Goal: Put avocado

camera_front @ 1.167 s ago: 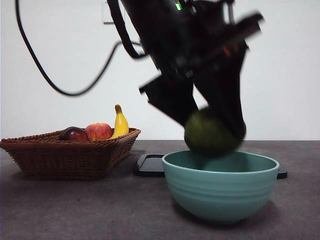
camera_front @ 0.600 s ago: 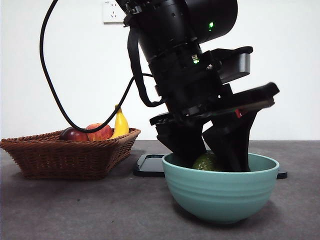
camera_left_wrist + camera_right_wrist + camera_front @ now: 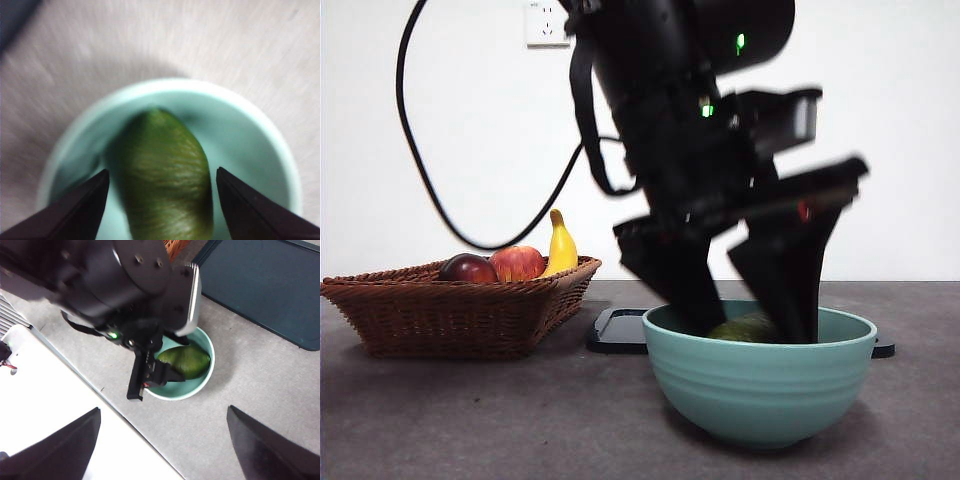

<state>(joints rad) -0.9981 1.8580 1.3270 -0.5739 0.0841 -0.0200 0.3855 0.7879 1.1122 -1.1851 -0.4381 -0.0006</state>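
The avocado (image 3: 745,328), dark green and oval, lies on its side inside the teal bowl (image 3: 760,385), with only its top showing above the rim. My left gripper (image 3: 742,300) stands over the bowl, open, one jaw on each side of the fruit and neither touching it. In the left wrist view the avocado (image 3: 165,175) fills the middle of the bowl (image 3: 270,130) between the spread jaws of the left gripper (image 3: 161,172). From high above, the open and empty right gripper (image 3: 163,410) looks down on the avocado (image 3: 186,361) in the bowl (image 3: 210,371).
A wicker basket (image 3: 460,315) at the left holds a dark red fruit (image 3: 468,268), a red apple (image 3: 518,262) and a banana (image 3: 560,248). A dark flat mat (image 3: 620,330) lies behind the bowl. The left arm's black cable hangs above the basket.
The left gripper brought the avocado down into the bowl and let it go. Its jaws have since spread and lifted a little, and the fruit has settled lower.
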